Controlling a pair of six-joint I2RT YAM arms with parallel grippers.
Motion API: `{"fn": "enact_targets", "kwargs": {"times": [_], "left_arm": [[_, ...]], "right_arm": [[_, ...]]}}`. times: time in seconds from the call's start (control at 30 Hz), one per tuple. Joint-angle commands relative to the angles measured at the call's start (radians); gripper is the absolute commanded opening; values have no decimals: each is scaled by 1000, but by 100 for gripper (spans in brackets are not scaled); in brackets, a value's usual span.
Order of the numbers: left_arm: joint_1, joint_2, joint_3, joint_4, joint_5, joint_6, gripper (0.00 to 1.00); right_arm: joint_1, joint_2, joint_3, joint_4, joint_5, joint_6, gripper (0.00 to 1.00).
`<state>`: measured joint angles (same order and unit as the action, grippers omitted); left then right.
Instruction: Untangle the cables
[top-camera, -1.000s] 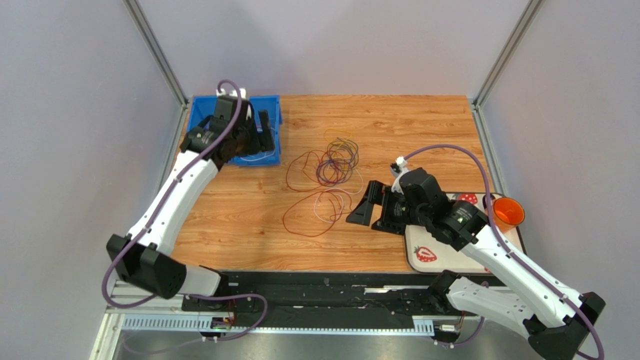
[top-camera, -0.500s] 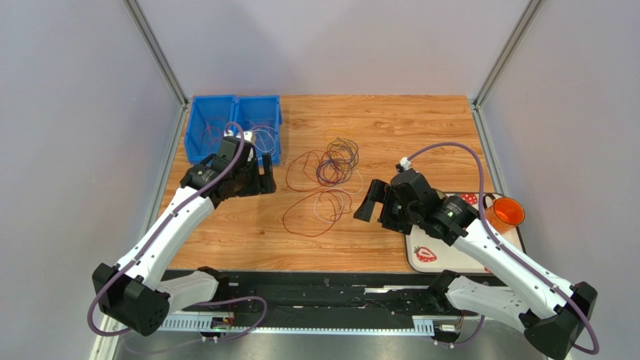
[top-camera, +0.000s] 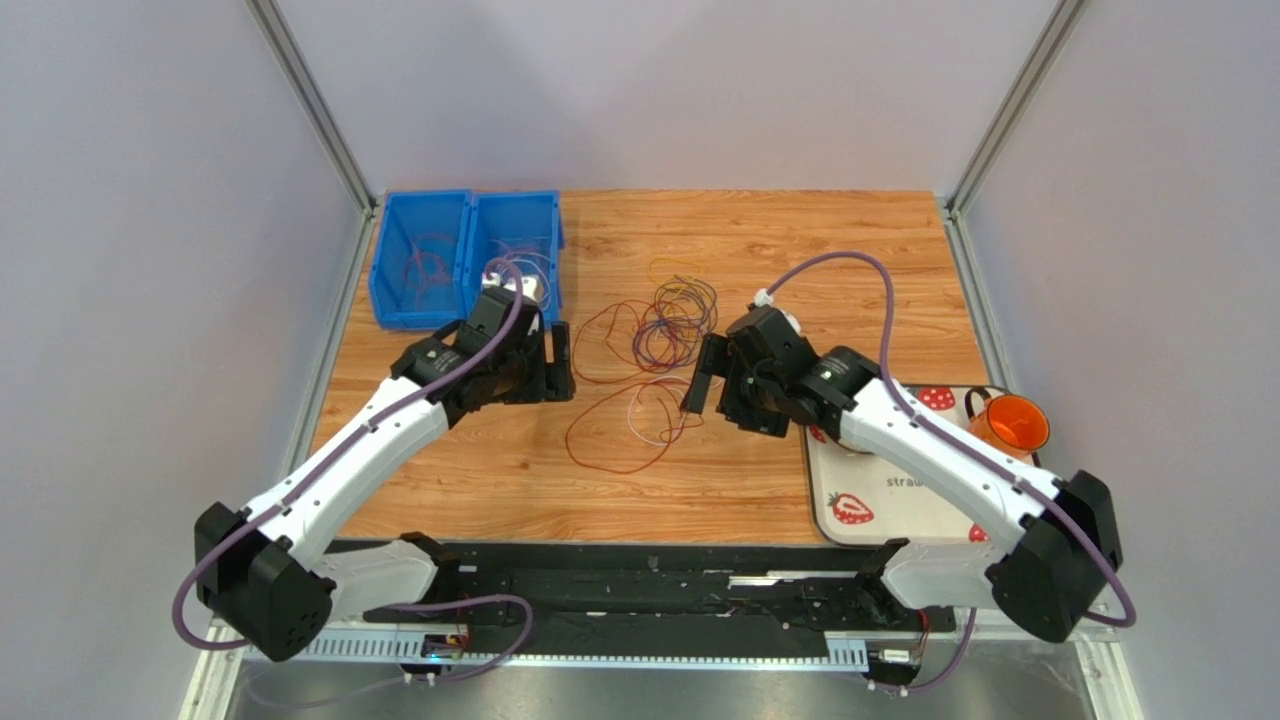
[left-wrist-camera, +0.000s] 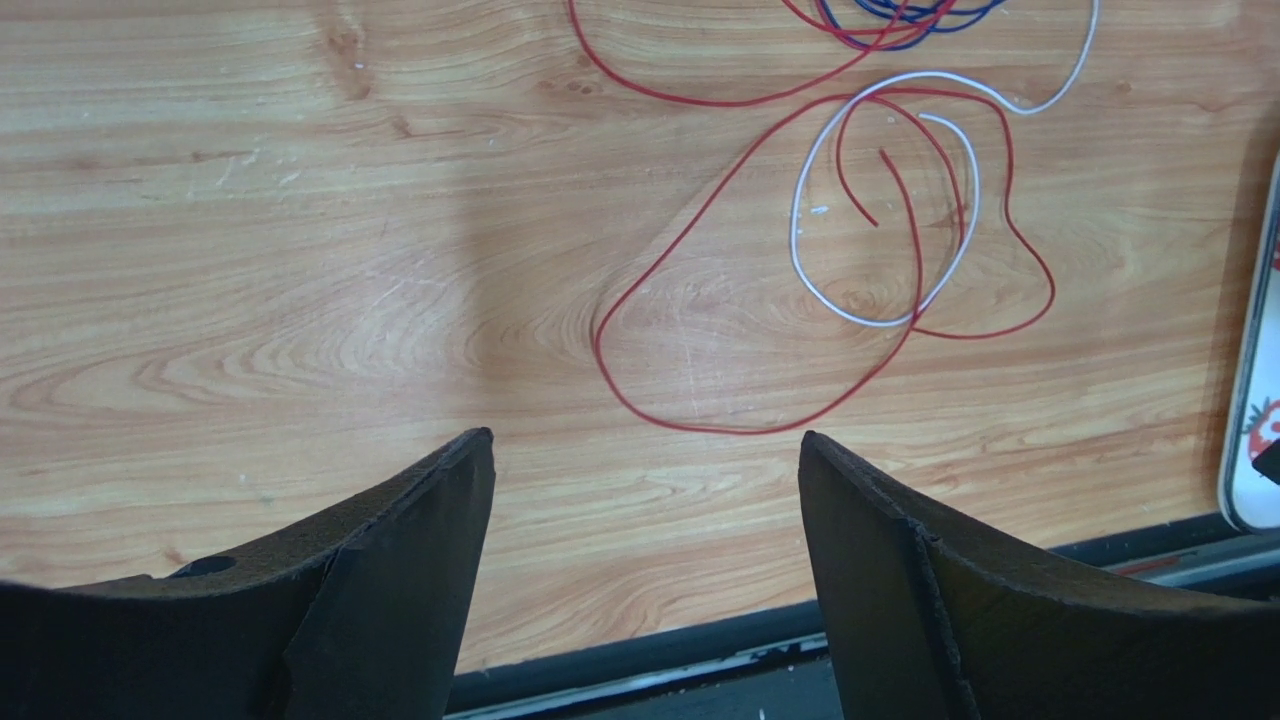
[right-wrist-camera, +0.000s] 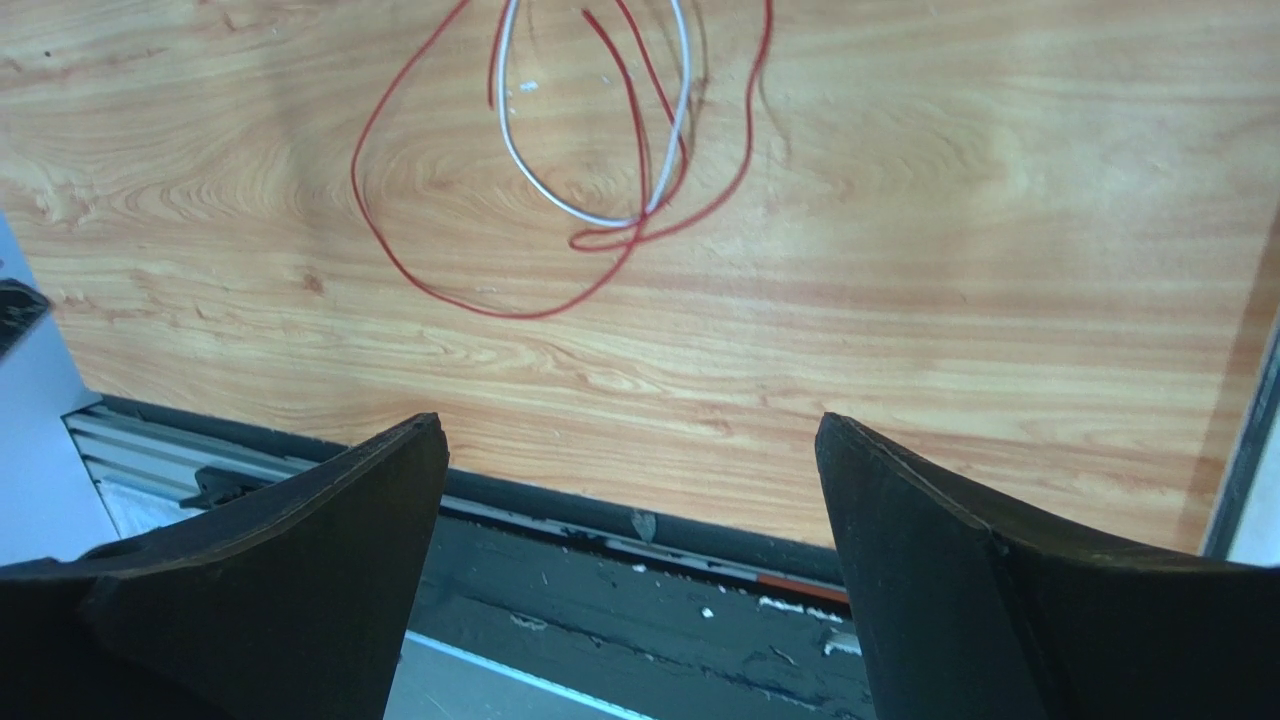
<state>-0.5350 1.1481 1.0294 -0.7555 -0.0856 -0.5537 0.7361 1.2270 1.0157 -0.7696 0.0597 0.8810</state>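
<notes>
Leaves most cables (top-camera: 655, 357) tangled mid tabletop (top-camera: 842, 240), a few in the far-left corner bin (top-camera: 436, 197), with left gripper (top-camera: 553, 366) and right gripper (top-camera: 702, 393) gaping, empty.

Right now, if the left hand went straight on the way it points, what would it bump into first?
Probably the big thin red wire loop lying on the wooden tabletop, just ahead of the open left hand; height is unclear.

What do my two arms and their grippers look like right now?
Both the left arm and right arm have white links, black joints and a purple cable running alongside. The left gripper and right gripper are black, with broad, tapering fingers.
</notes>
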Motion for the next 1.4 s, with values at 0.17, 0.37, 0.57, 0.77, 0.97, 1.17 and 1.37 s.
{"fn": "enact_targets", "kwargs": {"times": [0.17,0.37,0.57,0.77,0.97,1.17,1.37], "left_arm": [[-52,163,-74,252,-60,-48,81],[-89,272,-46,386,-39,0,78],[-132,407,12,482,0,46,74],[-155,515,80,453,-80,40,73],[-155,573,98,487,-36,35,71],[-175,571,70,539,-8,41,67],[-201,633,124,493,-32,20,61]], "right_arm": [[-14,212,162,24,61,-118,99],[-87,322,141,122,-20,-151,94],[-155,449,136,233,-210,-186,81],[-161,508,149,250,-239,-209,78],[-173,543,156,263,-274,-220,71],[-172,559,161,266,-287,-243,61],[-178,552,161,259,-287,-260,57]]}}
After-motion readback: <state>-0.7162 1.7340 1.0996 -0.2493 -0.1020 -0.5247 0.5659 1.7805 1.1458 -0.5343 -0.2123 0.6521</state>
